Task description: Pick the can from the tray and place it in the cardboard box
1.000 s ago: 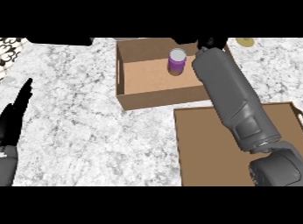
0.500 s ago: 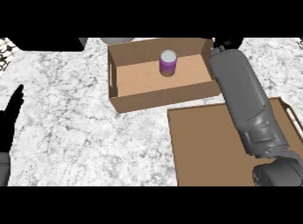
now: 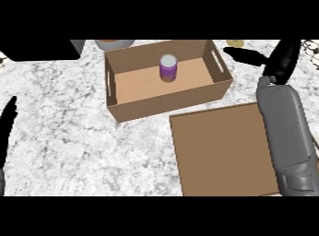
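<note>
A purple can (image 3: 168,67) with a silver top stands upright inside the open cardboard box (image 3: 163,109), near its back wall. The flat brown tray (image 3: 223,152) lies in front of the box to the right, with nothing on its visible part. My right hand (image 3: 279,59) is open to the right of the box, fingers straight, thumb pointing toward the box's right wall; it holds nothing. My right forearm (image 3: 288,133) crosses the tray's right side. My left hand (image 3: 0,133) rests open at the left edge, fingers up.
A dark block (image 3: 33,48) sits at the back left. Behind the box a grey bowl-like thing (image 3: 113,44) with an orange inside shows partly. A small yellowish object (image 3: 235,43) lies at the back right. Marble counter (image 3: 73,147) spreads left of the tray.
My right hand has drawn back out of the box to its right side, leaving the can standing inside. The view has shifted, so the box sits lower and nearer.
</note>
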Controlling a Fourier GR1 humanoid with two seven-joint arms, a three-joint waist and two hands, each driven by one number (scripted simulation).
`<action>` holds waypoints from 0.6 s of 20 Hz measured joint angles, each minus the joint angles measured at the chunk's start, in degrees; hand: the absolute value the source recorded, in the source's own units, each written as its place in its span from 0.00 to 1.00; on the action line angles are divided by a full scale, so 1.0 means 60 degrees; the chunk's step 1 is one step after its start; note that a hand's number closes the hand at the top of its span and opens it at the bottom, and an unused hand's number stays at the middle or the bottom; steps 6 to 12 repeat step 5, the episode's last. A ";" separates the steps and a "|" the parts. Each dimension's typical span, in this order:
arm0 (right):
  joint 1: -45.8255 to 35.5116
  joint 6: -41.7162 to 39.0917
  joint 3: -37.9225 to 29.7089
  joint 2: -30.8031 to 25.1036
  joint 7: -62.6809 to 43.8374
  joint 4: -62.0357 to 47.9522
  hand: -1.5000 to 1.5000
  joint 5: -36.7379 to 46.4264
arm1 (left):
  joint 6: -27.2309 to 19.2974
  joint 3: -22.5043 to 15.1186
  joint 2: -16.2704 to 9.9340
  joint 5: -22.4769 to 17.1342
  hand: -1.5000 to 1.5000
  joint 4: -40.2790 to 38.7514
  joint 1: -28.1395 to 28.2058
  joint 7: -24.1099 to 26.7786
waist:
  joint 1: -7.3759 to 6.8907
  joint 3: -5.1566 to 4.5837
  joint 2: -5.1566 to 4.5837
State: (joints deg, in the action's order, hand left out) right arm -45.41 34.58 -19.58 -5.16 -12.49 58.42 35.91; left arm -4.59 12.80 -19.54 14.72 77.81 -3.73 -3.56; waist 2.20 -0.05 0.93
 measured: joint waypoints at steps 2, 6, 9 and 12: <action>0.0920 -0.0542 0.0120 -0.0163 -0.0142 0.1132 0.00 -0.0169 | -0.0021 -0.0032 0.0048 0.0030 0.50 0.0102 0.0029 -0.0113 | 0.0033 0.0002 0.0004; 0.2187 -0.1544 0.0389 -0.0415 -0.0693 0.2905 0.00 -0.0346 | 0.0008 0.0039 0.0034 -0.0002 0.50 -0.0034 0.0075 0.0048 | 0.0039 -0.0001 -0.0011; 0.2187 -0.1544 0.0389 -0.0415 -0.0693 0.2905 0.00 -0.0346 | 0.0008 0.0039 0.0034 -0.0002 0.50 -0.0034 0.0075 0.0048 | 0.0039 -0.0001 -0.0011; 0.2187 -0.1544 0.0389 -0.0415 -0.0693 0.2905 0.00 -0.0346 | 0.0008 0.0039 0.0034 -0.0002 0.50 -0.0034 0.0075 0.0048 | 0.0039 -0.0001 -0.0011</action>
